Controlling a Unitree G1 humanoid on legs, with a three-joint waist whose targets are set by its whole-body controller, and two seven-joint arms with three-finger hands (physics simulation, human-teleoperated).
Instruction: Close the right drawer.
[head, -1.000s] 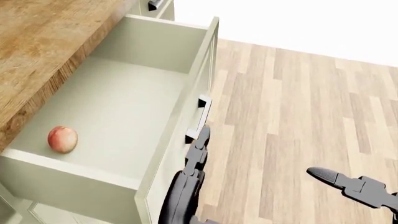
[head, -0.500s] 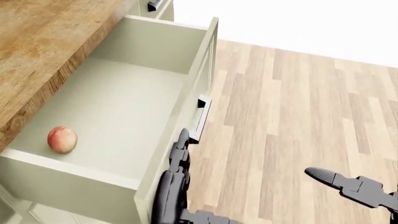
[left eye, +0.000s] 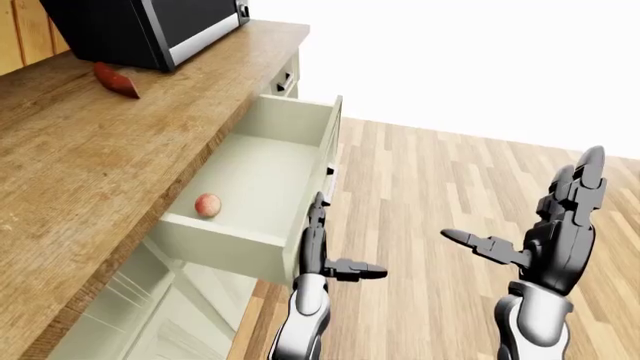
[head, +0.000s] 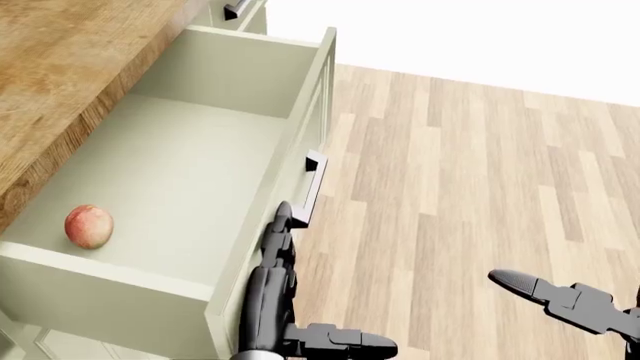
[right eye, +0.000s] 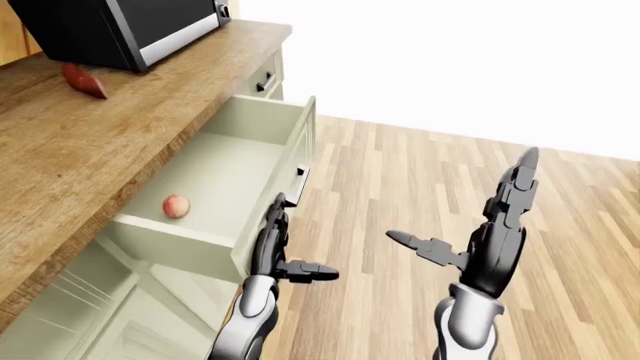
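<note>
The pale green drawer (head: 190, 172) stands pulled far out from under the wooden counter (left eye: 90, 165). A peach-coloured fruit (head: 88, 226) lies inside it at the lower left. A metal handle (head: 310, 187) sits on the drawer's front panel. My left hand (head: 280, 255) is open, its fingers flat against the front panel just below the handle, thumb sticking out to the right. My right hand (left eye: 560, 217) is open and raised over the floor, well to the right of the drawer, holding nothing.
A black microwave (left eye: 140, 26) and a red-orange vegetable (left eye: 118, 81) sit on the counter at the upper left. Another closed drawer with a handle (left eye: 285, 79) lies beyond the open one. Wood-plank floor (head: 470, 172) spreads to the right.
My left hand has slid left and up from beside the handle onto the drawer's front panel. The head view has shifted slightly. The right hand has barely moved.
</note>
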